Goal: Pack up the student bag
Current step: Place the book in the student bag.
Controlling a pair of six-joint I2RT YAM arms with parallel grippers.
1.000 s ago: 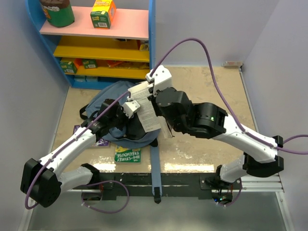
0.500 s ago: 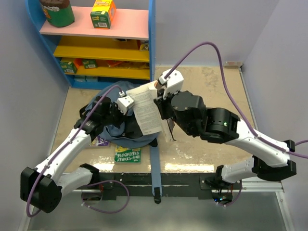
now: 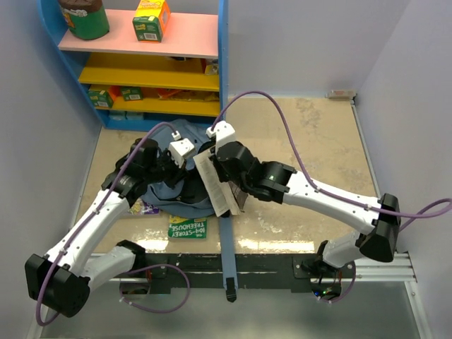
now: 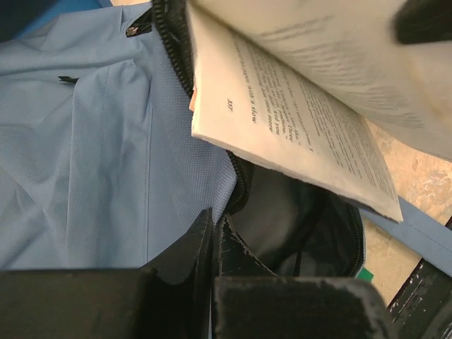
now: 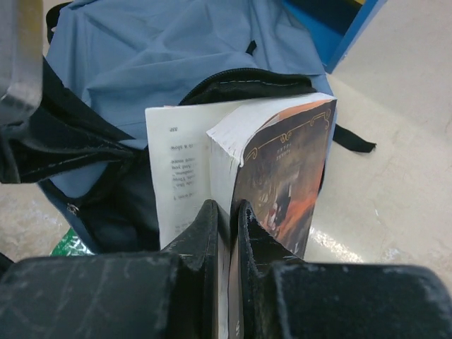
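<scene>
The student bag [image 3: 168,192], slate-blue fabric, lies on the table between both arms with its zipped mouth open. In the left wrist view my left gripper [image 4: 214,227] is shut on the rim of the student bag [image 4: 92,141] beside the dark opening [image 4: 296,226], holding it up. My right gripper [image 5: 227,212] is shut on a paperback book [image 5: 282,169] with a dark orange cover, some pages fanned loose. The book [image 3: 214,185] hangs edge-down just over the bag's opening [image 5: 247,81]. My left gripper [image 3: 182,164] and right gripper [image 3: 224,173] are close together.
A blue shelf unit [image 3: 141,42] with pink and yellow shelves stands at the back left, holding a green can [image 3: 83,18] and boxes. A green book [image 3: 188,227] and a purple item [image 3: 145,207] lie by the bag. A bag strap [image 3: 227,254] trails toward the near edge.
My right arm has swung the book left and down, from above the bag's right side to over its opening. The left gripper has kept its hold on the bag rim, shifting slightly.
</scene>
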